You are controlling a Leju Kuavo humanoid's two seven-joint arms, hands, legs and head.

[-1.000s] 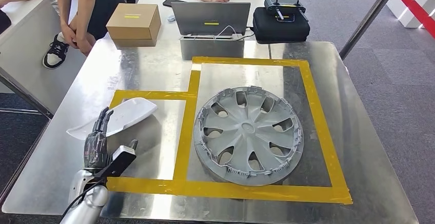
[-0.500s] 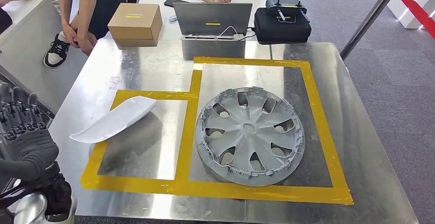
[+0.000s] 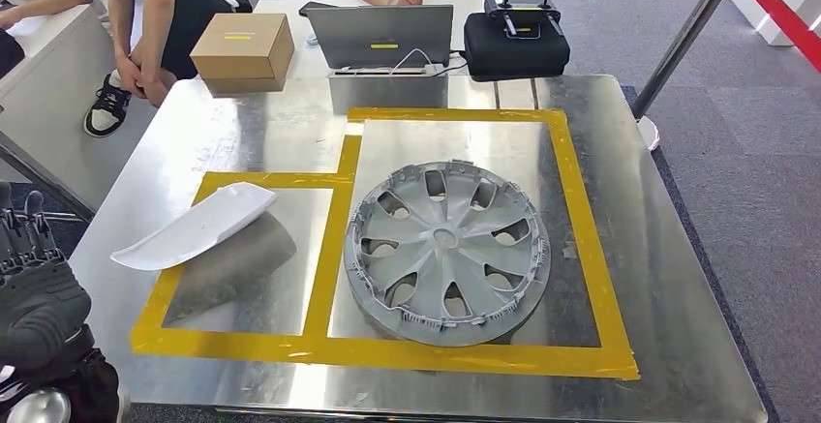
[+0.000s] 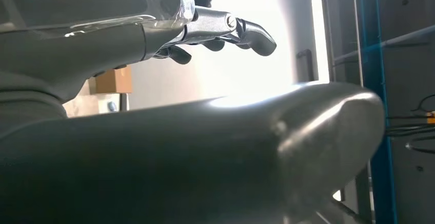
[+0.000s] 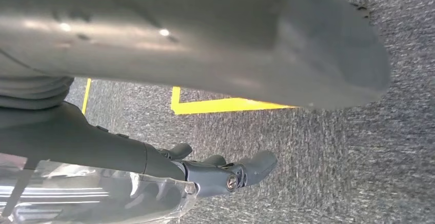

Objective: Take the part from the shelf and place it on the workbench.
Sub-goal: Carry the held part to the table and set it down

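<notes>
Two parts on bench (image 3: 620, 152): white part (image 3: 192, 226) beside hubcap (image 3: 445, 252). Placement apparently done; left hand (image 3: 34, 287), right hand (image 5: 205, 170) empty, fingers apart.

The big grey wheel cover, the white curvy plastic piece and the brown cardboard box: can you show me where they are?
Grey wheel cover (image 3: 446, 239), head view, centre hub.
White curved plastic piece (image 3: 198, 224), head view, middle of its top surface.
Brown cardboard box (image 3: 239, 34), head view, top face.

Bright overhead glare; blurred, backlit wrist views.
</notes>
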